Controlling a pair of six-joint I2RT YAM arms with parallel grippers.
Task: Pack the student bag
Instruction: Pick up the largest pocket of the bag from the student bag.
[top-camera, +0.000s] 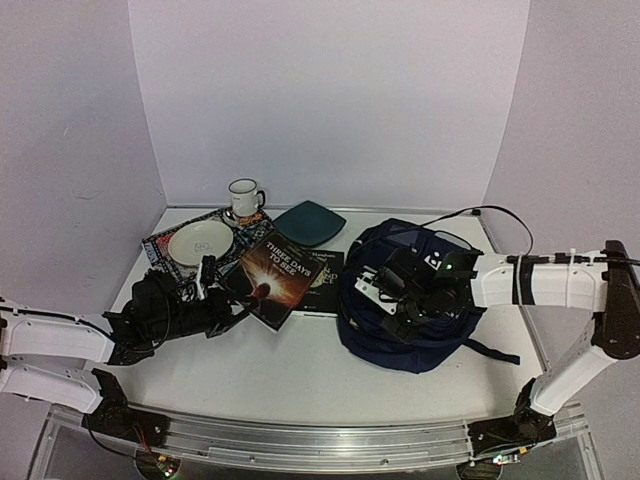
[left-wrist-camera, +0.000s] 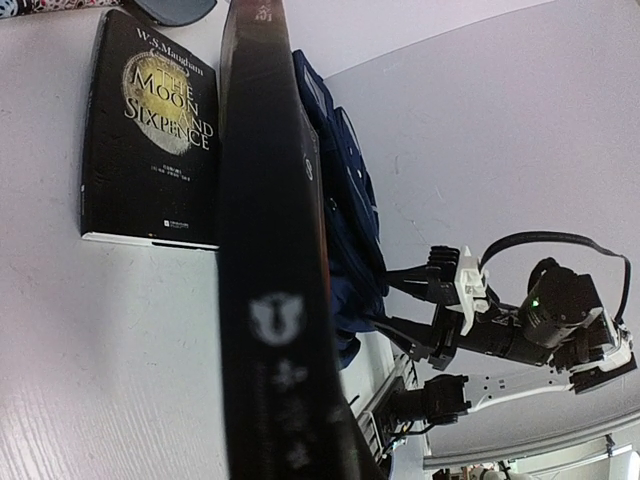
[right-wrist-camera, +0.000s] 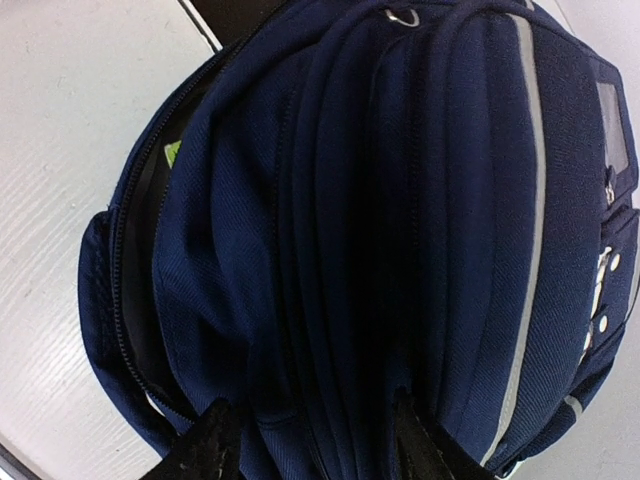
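Observation:
The student bag (top-camera: 432, 335), a navy backpack with a thin white stripe, lies at the table's right and fills the right wrist view (right-wrist-camera: 400, 200). My right gripper (top-camera: 388, 300) (right-wrist-camera: 312, 445) is on its left side, open. Its black fingertips (right-wrist-camera: 200, 445) press into the fabric on either side of a bunch of folds. One zipper gapes at the bag's left edge (right-wrist-camera: 140, 250). My left gripper (top-camera: 230, 302) is shut on the near corner of the book "Three Days to See" (top-camera: 272, 278), held tilted off the table. The book's dark spine (left-wrist-camera: 270, 250) hides the left fingers.
A second book, "The Moon and Sixpence" (top-camera: 322, 275) (left-wrist-camera: 150, 130), lies flat between the held book and the bag. At the back stand a white mug (top-camera: 243, 198), a white plate (top-camera: 200, 241) on a patterned mat and a teal square plate (top-camera: 310, 222). My right arm's cable (top-camera: 490, 212) loops over the bag.

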